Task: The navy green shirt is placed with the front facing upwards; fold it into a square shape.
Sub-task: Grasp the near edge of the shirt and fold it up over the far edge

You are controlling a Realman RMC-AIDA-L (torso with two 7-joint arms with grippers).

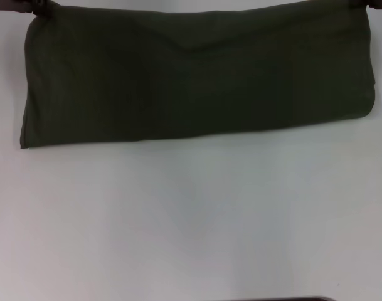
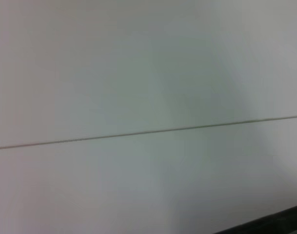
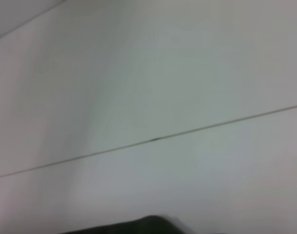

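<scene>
Fingers pinch navy green shirt's far corners

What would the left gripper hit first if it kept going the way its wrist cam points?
Likely just the white surface with a thin seam across it; nothing else shows in that line. The left gripper sits at the navy green shirt far corner. Depth unclear.

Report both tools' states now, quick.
Left tool: at the navy green shirt's far left corner; grip cannot be told.
Right tool: at its far right corner; grip cannot be told.
</scene>
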